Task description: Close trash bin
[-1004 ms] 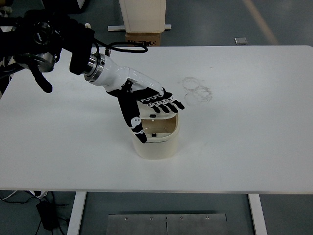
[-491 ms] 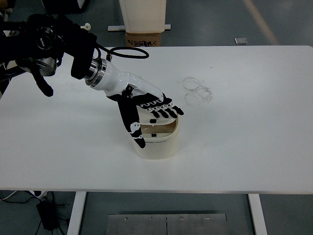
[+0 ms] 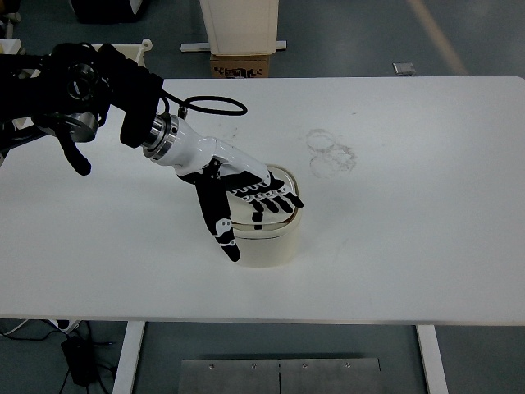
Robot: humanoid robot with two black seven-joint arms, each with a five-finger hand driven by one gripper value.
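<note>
A small cream trash bin (image 3: pixel 267 246) stands on the white table (image 3: pixel 410 205), a little left of the middle. Its lid (image 3: pixel 281 174) lies almost flat, with only a dark slit showing along the front. My left hand (image 3: pixel 250 201) lies on top of it, fingers spread flat across the lid and thumb hanging down over the bin's front left side. The hand holds nothing. The black left arm (image 3: pixel 98 90) reaches in from the upper left. My right arm is out of view.
Faint ring marks (image 3: pixel 330 152) stain the table right of the bin. Beyond the far edge stand a cardboard box (image 3: pixel 239 64) and a white cabinet (image 3: pixel 239 25). A black cable (image 3: pixel 209 105) loops off my left wrist.
The left hand has pressed down and drawn slightly left. The lid swung from tilted open, with the bin's inside showing, to nearly flat.
</note>
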